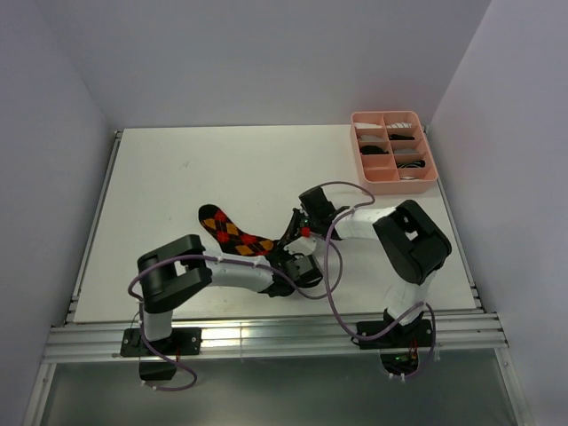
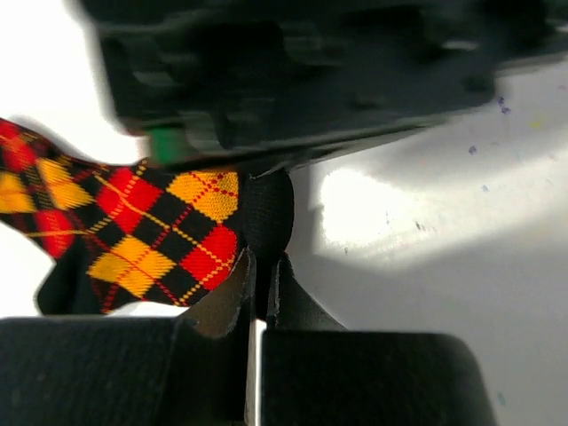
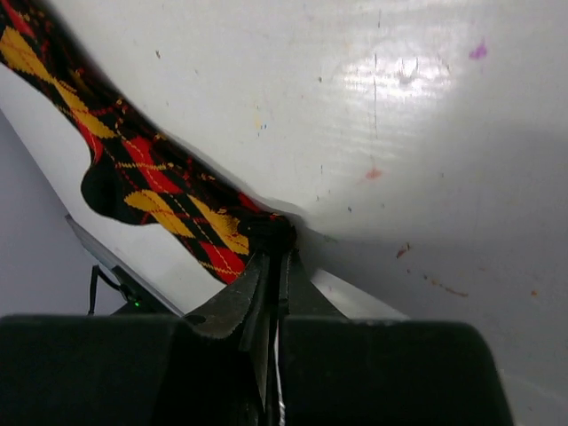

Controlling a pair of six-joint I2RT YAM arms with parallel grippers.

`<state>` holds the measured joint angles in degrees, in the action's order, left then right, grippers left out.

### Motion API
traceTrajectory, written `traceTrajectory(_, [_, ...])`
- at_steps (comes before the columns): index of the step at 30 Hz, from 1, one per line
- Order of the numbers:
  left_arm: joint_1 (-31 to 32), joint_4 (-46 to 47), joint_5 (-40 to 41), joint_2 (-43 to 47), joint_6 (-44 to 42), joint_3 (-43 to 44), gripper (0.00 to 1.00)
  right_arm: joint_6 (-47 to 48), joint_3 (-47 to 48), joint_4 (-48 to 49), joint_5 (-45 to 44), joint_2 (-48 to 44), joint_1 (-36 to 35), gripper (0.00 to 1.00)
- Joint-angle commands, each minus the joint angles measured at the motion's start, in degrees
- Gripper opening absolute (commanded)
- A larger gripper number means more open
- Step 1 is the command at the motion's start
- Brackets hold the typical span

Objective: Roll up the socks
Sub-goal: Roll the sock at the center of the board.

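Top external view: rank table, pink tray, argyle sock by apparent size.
1. table
2. pink tray
3. argyle sock
One end of the sock is hidden, so its margin behind the tray is unsure.

one argyle sock (image 1: 229, 232), black with red, orange and yellow diamonds, is counted on the single white tabletop (image 1: 177, 169). one pink tray (image 1: 390, 114) is counted; it is divided into two columns of compartments, but the total number of compartments cannot be fixed. dark and pale items are seen inside it, too small to be counted. two arms are counted, a left arm (image 1: 226, 275) and a right arm (image 1: 404, 240). each is fitted with one pair of jaws, so two pairs are counted in all. two purple cables (image 1: 332, 266) are counted, one looped along each arm.
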<state>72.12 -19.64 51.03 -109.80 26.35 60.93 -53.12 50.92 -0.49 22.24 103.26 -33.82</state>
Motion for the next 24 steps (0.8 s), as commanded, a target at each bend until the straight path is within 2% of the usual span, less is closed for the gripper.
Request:
traceTrajectory(1, [-4.16, 2.74, -13.30, 7.12, 5.55, -4.05, 0.01, 0.22, -2.75, 4.26, -3.16, -5.16, 0.69, 0.05])
traceTrajectory(4, [-7.50, 6.96, -23.12, 11.95, 6.96, -8.88, 0.01, 0.21, -4.07, 8.03, -4.30, -8.41, 0.95, 0.14])
traceTrajectory(7, [-11.71, 11.62, -29.65, 15.82, 8.89, -13.18, 0.01, 0.21, -5.21, 11.21, -5.97, -11.49, 1.04, 0.22])
traceTrajectory(8, [-12.87, 12.77, -33.84, 16.80, 10.03, -14.42, 0.01, 0.21, -6.43, 12.17, -7.20, -12.38, 1.04, 0.32])
traceTrajectory(14, [-20.60, 21.20, -45.21, 22.43, 14.51, -22.16, 0.01, -1.19, -12.32, 19.38, -10.29, -17.48, 1.04, 0.56])
traceTrajectory(18, [-25.44, 26.30, -54.16, 23.49, 17.59, -26.29, 0.01, -2.33, -13.91, 22.36, -8.54, -15.56, 0.78, 0.58])
traceTrajectory(24, [-33.34, 34.29, -62.70, 24.28, 21.99, -32.18, 0.01, -3.74, -15.58, 26.06, -8.71, -12.92, -3.00, 0.59])
